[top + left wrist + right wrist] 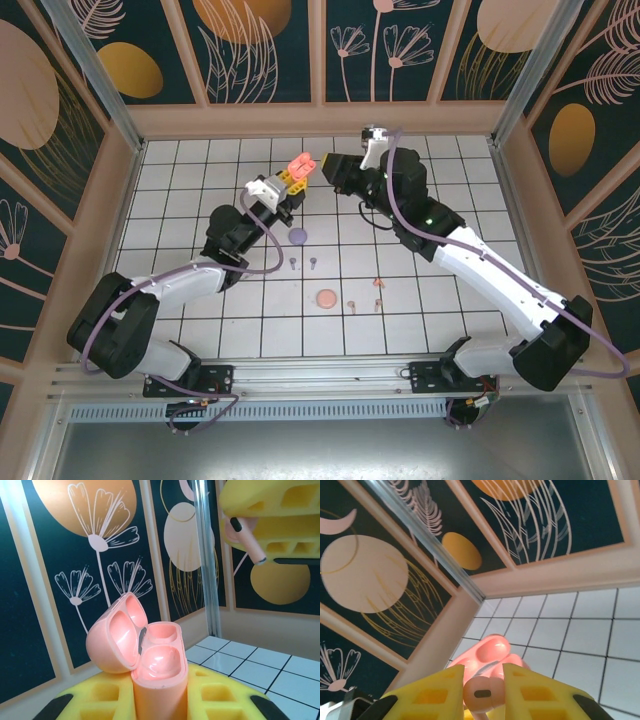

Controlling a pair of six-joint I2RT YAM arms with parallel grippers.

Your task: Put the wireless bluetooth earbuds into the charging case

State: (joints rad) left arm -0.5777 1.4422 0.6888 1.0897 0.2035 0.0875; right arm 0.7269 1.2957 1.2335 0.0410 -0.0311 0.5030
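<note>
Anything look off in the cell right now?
Nothing damaged. Earbuds lie scattered on the tiles mid-table; pink case held open in the left gripper, one earbud in the right gripper.

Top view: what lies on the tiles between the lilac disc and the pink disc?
Two tiny lilac earbuds, apart from both the lilac disc and the pink disc, in the top view.

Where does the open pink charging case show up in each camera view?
Top external: the case, upper centre, gripped by the left hand.
Left wrist: the case, bottom centre, open.
Right wrist: the case, bottom centre, behind the earbud in the right hand.
Shared landmark: the white tiled table.
</note>
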